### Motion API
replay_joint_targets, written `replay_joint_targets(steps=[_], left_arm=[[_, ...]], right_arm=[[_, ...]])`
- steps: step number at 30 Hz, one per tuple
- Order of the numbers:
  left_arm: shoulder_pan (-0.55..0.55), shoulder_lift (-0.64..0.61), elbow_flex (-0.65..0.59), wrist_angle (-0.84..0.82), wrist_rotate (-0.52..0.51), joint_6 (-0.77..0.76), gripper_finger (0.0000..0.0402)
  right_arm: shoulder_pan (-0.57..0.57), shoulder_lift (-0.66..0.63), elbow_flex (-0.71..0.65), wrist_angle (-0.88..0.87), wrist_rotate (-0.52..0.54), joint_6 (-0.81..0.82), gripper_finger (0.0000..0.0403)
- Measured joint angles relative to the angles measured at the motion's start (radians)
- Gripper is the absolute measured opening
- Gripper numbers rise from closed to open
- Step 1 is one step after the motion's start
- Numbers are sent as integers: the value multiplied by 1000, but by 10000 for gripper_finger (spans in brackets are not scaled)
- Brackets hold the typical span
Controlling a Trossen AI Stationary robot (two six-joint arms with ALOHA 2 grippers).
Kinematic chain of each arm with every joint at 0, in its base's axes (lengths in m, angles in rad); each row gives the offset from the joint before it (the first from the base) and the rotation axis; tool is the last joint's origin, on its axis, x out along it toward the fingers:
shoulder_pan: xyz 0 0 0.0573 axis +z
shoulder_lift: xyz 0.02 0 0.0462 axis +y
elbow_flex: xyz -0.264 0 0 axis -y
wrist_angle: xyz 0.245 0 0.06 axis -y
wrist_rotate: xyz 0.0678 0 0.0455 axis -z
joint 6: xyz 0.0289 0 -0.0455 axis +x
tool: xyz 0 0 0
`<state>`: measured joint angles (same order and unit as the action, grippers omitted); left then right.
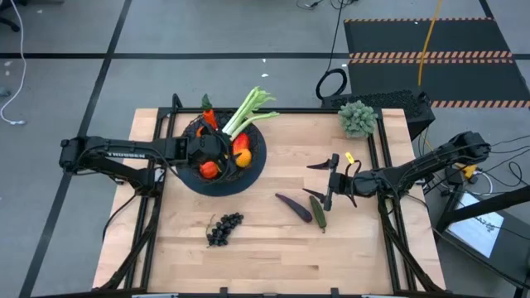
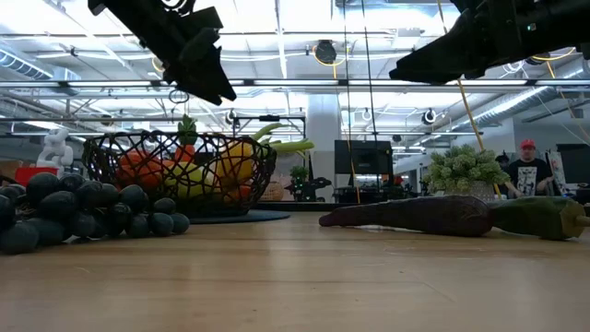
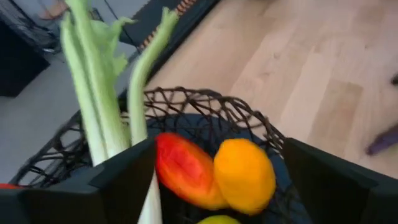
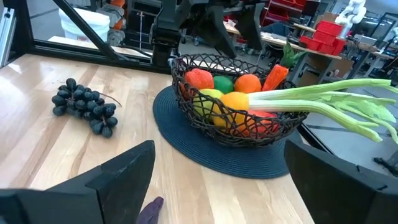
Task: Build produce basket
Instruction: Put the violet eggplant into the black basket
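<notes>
The black wire basket (image 4: 186, 87) stands on a round dark mat (image 4: 186, 146) at the table's far left. It holds oranges (image 4: 247, 83), a green apple (image 4: 222, 83), a carrot (image 4: 273, 76), a red-yellow mango (image 3: 183, 168) and a long pale-green stalk (image 1: 248, 112) that leans out over its rim. My left gripper (image 1: 217, 153) hovers open just above the fruit, touching nothing. Dark grapes (image 1: 224, 228), a purple eggplant (image 1: 293, 207) and a cucumber (image 1: 319, 213) lie on the table. My right gripper (image 1: 317, 180) waits open, above the table, by the eggplant and cucumber.
A grey-green frilly clump (image 1: 358, 117) sits at the table's far right corner. Bare wood lies between the basket and the loose produce and along the near edge. A person (image 2: 527, 171) stands far off in the room behind.
</notes>
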<state>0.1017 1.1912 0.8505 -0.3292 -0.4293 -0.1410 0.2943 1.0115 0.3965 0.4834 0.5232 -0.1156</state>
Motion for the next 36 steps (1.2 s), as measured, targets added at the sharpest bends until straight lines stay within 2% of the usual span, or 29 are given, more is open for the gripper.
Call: replay_joint_targets(steps=[4,7,12,17,20,24,31,36], left_arm=[[-5,0,5,36,-37,-8,388],[-20,-1,9,94,-37,-19,397],[-54,-1,9,125,-44,-37,376],[-92,-5,9,130,-44,-39,344],[-122,-14,11,153,-44,-23,327],[-146,-11,10,186,-44,-12,309],[-158,-12,10,232,-44,17,302],[-158,-12,10,227,-43,16,301]], right_arm=[[0,0,0,-30,0,75,350],[0,0,0,-77,0,189,350],[3,1,0,-229,-38,426,350],[29,30,0,-311,-165,551,339],[66,93,-1,-269,-186,606,327],[118,225,2,-181,-103,718,319],[177,471,137,-170,-29,653,318],[180,589,205,-217,28,679,318]])
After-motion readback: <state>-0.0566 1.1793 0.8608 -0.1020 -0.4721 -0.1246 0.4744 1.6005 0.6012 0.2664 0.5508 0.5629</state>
